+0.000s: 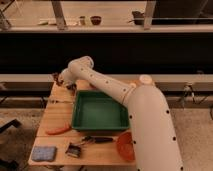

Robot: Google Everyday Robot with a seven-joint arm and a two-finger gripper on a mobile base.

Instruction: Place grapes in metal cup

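My gripper [59, 80] is at the far left corner of the wooden table [60, 112], at the end of the white arm that reaches over the green tray [101, 111]. A small dark reddish lump, which looks like the grapes [55, 76], sits right at the gripper; I cannot tell if it is held. A small dark grey object just right of the gripper, under the arm, may be the metal cup [71, 87]; it is mostly hidden.
An orange carrot [58, 130] lies at the tray's front left. A blue sponge [44, 152], a small brush [75, 149] and a dark tool [98, 140] lie along the front edge. An orange bowl [126, 146] is at the front right, and a white vessel [145, 79] at the back right.
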